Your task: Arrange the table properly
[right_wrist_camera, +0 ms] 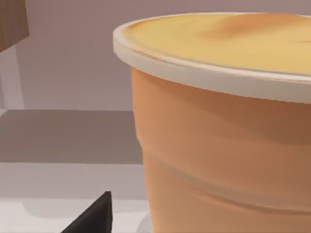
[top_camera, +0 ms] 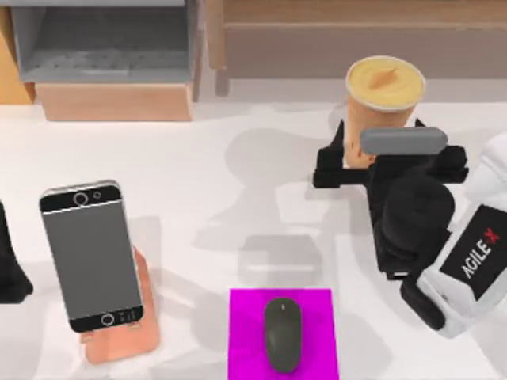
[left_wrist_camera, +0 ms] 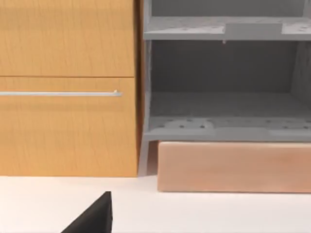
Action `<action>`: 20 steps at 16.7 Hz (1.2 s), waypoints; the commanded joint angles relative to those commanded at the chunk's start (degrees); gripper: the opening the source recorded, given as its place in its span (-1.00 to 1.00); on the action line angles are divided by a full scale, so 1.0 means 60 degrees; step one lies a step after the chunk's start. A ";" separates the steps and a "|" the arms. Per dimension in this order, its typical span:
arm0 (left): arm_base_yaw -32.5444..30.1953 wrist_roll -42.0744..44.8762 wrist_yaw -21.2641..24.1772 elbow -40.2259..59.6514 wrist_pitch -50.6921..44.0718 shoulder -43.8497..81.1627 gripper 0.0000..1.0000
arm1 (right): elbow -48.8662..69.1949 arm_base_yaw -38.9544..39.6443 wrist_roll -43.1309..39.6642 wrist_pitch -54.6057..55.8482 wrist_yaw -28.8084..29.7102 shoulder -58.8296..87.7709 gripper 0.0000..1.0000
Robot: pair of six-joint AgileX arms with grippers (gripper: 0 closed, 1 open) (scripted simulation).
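Observation:
The white table carries an orange cup with a cream lid at the back right. My right gripper is open, its black fingers spread to either side of the cup's lower body. In the right wrist view the cup looms very close, and one dark fingertip stands apart from its wall. A phone leans on a pink stand at the left. A dark mouse lies on a magenta pad at the front middle. My left gripper is parked at the left edge.
A grey-and-wood shelf unit stands at the back left, with a tan block at its foot. The left wrist view faces its open grey shelves and a wood drawer front. A wooden wall runs along the back.

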 joint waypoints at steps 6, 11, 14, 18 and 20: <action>0.0000 0.0000 0.0000 0.0000 0.0000 0.0000 1.00 | 0.0115 -0.0033 -0.0069 0.0146 0.0011 0.0125 1.00; 0.0000 0.0000 0.0000 0.0000 0.0000 0.0000 1.00 | 0.0625 -0.0249 -0.0072 -0.0210 -0.0201 0.0273 1.00; 0.0000 0.0000 0.0000 0.0000 0.0000 0.0000 1.00 | 0.1135 -0.0472 -0.0077 -0.0540 -0.0425 0.0450 1.00; 0.0000 0.0000 0.0000 0.0000 0.0000 0.0000 1.00 | 0.1175 -0.0490 -0.0077 -0.0565 -0.0442 0.0463 1.00; 0.0000 0.0000 0.0000 0.0000 0.0000 0.0000 1.00 | 0.1175 -0.0490 -0.0077 -0.0565 -0.0442 0.0463 0.70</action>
